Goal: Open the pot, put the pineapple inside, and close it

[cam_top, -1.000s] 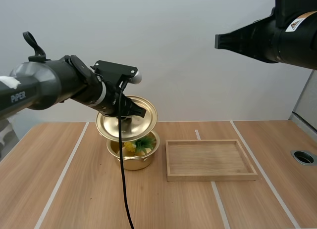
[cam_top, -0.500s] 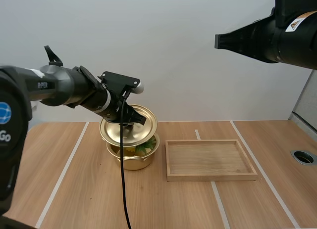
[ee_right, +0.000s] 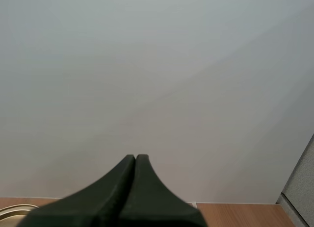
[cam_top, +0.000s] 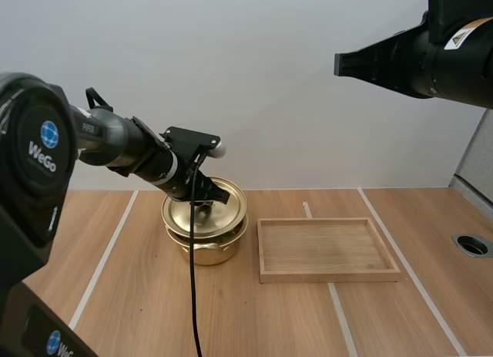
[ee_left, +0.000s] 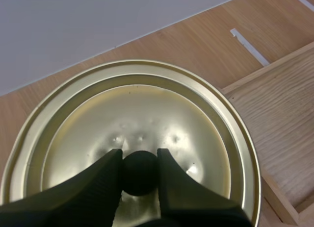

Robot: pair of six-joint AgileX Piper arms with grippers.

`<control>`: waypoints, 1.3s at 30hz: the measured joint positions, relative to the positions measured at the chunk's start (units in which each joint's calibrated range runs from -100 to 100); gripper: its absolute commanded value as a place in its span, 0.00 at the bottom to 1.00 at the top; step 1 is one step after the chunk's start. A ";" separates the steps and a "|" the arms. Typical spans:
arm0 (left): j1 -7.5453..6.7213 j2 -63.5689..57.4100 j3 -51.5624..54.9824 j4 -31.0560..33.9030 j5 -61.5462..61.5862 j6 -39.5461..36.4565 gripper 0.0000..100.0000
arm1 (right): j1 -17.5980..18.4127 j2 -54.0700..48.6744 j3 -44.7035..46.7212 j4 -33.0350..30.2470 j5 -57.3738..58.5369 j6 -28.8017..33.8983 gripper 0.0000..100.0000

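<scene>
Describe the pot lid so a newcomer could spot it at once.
On the table, look left of the wooden tray, where a gold pot stands. The lid is the round gold disc on top, the only thing with a black knob, pinched by the left gripper.

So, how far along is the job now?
Nearly done: the lid is being lowered onto the pot, still tilted, with a gap showing its inside. In hand: the left fingers pinch the lid's knob. Left: set the lid down, release the knob and pull away. The right fingers lie shut, idle.
</scene>
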 measured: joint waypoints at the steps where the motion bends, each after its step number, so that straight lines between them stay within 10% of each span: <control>1: 0.00 0.65 0.00 -0.15 0.00 0.22 0.00 | 0.00 0.00 0.00 0.00 0.00 0.00 0.00; 24: 0.00 5.25 1.24 -2.94 -1.66 1.88 0.01 | 0.00 0.00 0.00 0.00 0.00 0.00 0.00; 27: 0.00 5.25 1.24 -2.89 -1.66 1.96 0.19 | 0.00 0.00 0.00 0.00 0.00 0.00 0.00; 32: 0.00 5.79 1.24 -3.21 -2.18 2.22 1.00 | 0.00 0.00 0.00 0.00 0.00 0.00 0.00; 39: -0.01 6.44 -2.37 -3.30 2.34 0.99 1.00 | 0.00 0.00 0.00 0.00 0.00 0.00 0.00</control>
